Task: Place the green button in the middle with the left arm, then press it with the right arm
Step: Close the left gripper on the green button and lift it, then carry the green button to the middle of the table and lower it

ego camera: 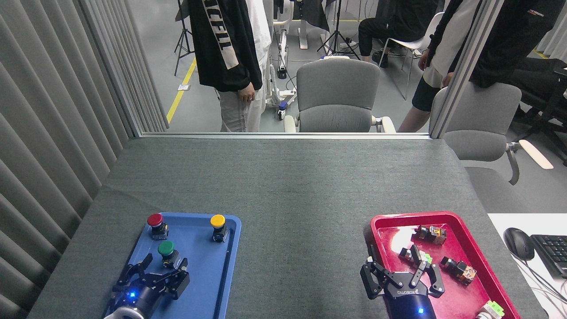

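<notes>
Partly hidden: green button (166, 250) body | left end effector (163, 268) (fingers spread) in front

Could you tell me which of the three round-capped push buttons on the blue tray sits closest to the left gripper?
The green-capped push button, just beyond the open left gripper. The red-capped button and yellow-capped button stand farther back on the blue plastic tray.

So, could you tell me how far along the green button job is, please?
Nothing is finished yet: the green button sits in the blue tray. In hand: the open left hand hovers right at it, not gripping. Left: lift it onto the bare grey cloth between the trays, then press it with the right hand, open over the red tray.
</notes>
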Motion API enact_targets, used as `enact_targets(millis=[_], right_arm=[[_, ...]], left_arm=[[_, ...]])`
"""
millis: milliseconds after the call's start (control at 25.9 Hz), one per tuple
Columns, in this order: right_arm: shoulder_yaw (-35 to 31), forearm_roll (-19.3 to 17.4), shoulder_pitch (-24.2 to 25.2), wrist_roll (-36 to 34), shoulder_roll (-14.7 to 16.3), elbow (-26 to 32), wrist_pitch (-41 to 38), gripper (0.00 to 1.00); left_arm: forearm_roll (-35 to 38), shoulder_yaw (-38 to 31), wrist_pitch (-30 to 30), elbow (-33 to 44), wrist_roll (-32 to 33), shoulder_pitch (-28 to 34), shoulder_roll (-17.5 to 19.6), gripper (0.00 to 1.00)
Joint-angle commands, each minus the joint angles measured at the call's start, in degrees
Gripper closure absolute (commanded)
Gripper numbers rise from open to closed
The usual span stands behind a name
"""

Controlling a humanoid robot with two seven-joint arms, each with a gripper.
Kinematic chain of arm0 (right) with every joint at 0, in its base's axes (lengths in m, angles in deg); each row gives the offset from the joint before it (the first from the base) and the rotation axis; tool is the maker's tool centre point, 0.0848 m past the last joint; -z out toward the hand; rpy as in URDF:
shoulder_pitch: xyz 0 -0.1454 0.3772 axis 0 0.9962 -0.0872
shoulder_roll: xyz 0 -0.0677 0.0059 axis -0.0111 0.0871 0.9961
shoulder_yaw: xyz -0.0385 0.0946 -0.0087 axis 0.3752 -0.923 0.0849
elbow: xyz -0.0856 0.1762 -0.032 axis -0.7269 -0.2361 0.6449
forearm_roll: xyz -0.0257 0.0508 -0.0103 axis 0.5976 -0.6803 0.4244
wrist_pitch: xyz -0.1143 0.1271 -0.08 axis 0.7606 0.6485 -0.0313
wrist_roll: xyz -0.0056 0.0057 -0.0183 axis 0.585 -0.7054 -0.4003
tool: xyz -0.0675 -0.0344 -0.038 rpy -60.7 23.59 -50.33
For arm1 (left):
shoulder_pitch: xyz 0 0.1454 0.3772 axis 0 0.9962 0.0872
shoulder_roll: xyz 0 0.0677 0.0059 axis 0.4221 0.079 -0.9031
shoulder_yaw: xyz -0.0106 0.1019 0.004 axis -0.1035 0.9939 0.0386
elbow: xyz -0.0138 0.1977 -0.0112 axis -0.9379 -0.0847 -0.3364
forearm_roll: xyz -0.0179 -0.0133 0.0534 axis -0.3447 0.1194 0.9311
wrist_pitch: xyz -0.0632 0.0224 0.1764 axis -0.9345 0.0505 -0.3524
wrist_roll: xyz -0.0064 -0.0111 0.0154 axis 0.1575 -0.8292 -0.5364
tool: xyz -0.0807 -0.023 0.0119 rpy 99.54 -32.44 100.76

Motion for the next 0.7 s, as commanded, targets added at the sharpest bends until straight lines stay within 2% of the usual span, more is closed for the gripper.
enact_targets(millis=[0, 116, 155, 193, 271, 348, 386, 502, 657], right_arm=[[-0.01, 0.61, -0.09, -0.92, -0.17, -0.89, -0.16, 0.01], [-0.09, 0.61, -0.44, -1.98, -0.17, -0.97, 0.1, 0.01], [-0.18, 0.61, -0.44, -1.89, -0.26, -0.89, 0.19, 0.01], [-0.18, 0.61, -0.44, -1.89, -0.35, -0.89, 0.19, 0.01], [-0.18, 0.61, -0.35, -1.89, -0.08, -1.06, 0.1, 0.01], [-0.18, 0.61, -0.17, -1.89, -0.08, -1.41, 0.19, 0.01], [-0.18, 0.61, -0.09, -1.89, -0.35, -1.41, 0.28, 0.01], [-0.18, 0.52, -0.26, -1.89, -0.61, -0.89, 1.33, 0.01], [-0.09, 0.08, 0.35, -2.42, -0.26, -0.71, 1.24, 0.01]], left_arm=[[-0.2, 0.06, 0.22, -2.0, -0.71, -1.63, -0.53, 0.05], [-0.46, 0.06, -0.05, -2.26, -0.8, -1.63, -0.62, 0.16], [-0.46, 0.06, -0.14, -2.35, -0.8, -1.63, -0.62, 0.26], [-0.46, 0.06, -0.14, -2.35, -0.8, -1.63, -0.62, 0.41], [-0.46, 0.85, 0.39, -2.7, -0.53, -1.63, -0.27, 0.76], [-0.29, 3.22, 0.65, -2.88, -0.53, -1.45, 0.35, 0.95], [-0.11, 3.92, 0.83, -2.79, -0.71, -1.37, 0.61, 1.0], [0.06, 4.28, 2.24, -1.12, -0.97, -1.19, 1.23, 1.0], [-0.55, 4.28, 2.85, 9.86, -7.03, 2.32, 2.45, 1.0]])
